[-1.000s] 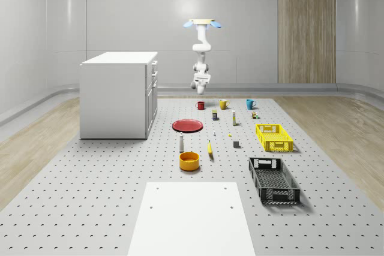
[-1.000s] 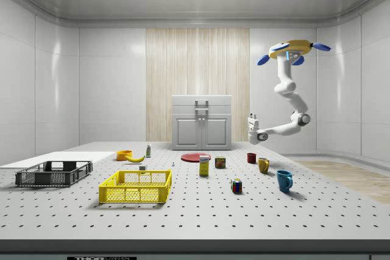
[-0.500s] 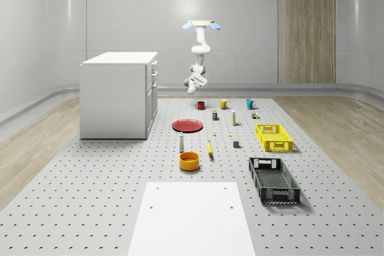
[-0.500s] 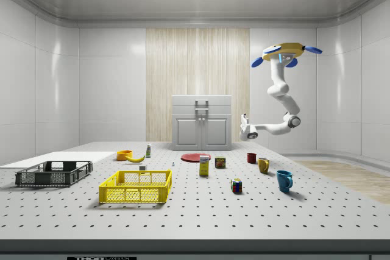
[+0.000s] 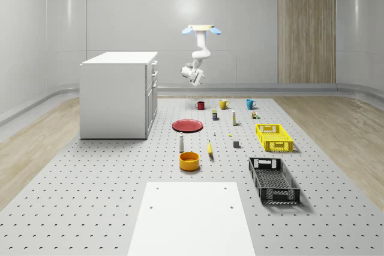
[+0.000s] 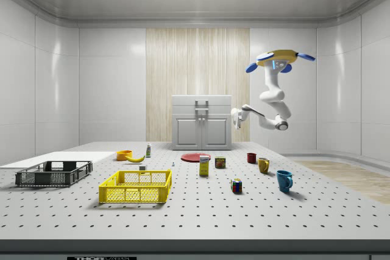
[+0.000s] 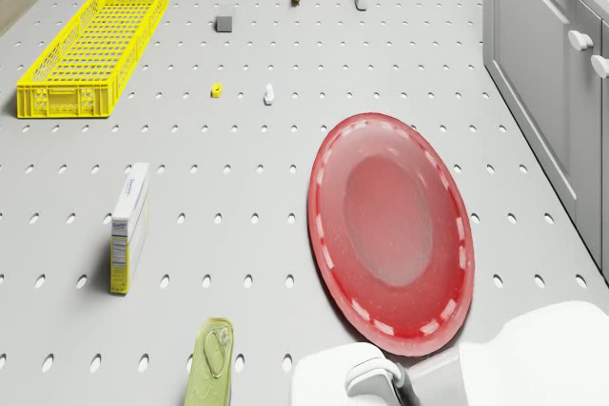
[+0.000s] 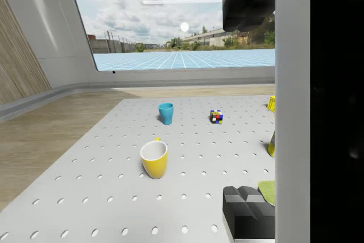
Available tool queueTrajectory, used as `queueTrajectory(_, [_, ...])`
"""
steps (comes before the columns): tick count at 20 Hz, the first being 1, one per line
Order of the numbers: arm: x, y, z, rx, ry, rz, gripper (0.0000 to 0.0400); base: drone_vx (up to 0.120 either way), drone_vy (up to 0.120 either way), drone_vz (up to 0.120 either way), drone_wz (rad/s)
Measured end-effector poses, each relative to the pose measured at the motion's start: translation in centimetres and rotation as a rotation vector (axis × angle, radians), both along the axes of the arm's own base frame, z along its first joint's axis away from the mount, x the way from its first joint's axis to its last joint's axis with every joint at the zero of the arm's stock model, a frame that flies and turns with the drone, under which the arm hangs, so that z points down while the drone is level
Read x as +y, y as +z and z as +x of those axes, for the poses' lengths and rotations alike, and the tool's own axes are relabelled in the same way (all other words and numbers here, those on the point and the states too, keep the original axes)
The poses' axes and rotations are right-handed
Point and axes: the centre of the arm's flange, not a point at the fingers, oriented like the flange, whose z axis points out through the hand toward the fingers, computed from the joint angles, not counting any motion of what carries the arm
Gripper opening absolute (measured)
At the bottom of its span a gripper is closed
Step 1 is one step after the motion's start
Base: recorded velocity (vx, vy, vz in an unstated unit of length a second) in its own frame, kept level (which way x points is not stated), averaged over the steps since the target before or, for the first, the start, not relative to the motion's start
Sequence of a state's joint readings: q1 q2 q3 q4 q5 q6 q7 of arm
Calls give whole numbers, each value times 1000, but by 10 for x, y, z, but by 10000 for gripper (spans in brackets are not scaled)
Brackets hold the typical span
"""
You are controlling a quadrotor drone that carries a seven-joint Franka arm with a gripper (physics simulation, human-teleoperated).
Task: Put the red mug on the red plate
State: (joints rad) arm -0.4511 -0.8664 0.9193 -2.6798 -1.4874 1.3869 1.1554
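Whole-scene: hovering above the surface's far end, claw (image 5: pixel 191 75) raised above red mug (image 5: pixel 200 105); opening impossible to tell. Side: mug (image 6: pixel 251 158) well below, red plate (image 6: pixel 195 157) nearby. Best lowered squarely over the rim before gripping.

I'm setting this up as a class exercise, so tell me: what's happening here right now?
A drone carrying an arm hovers in the air above the far end of the table, near the red mug. Its tool hangs well above the table and holds nothing. The mug stands on the table, apart from the red plate, so the move has not started.
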Motion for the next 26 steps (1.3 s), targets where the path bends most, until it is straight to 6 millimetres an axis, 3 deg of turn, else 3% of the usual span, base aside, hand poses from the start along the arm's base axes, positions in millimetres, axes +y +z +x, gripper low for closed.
queueTrajectory(4, [-34,-28,1,2,-16,-446,400,110,0,-120,0])
queueTrajectory(9, [-59,-38,1,6,-23,-725,400,-80,72,-120,0])
queueTrajectory(23, [-77,-40,1,11,-26,-905,400,-120,120,-120,0])
queueTrajectory(26, [-77,-40,1,11,-26,-911,400,-120,0,-120,0])
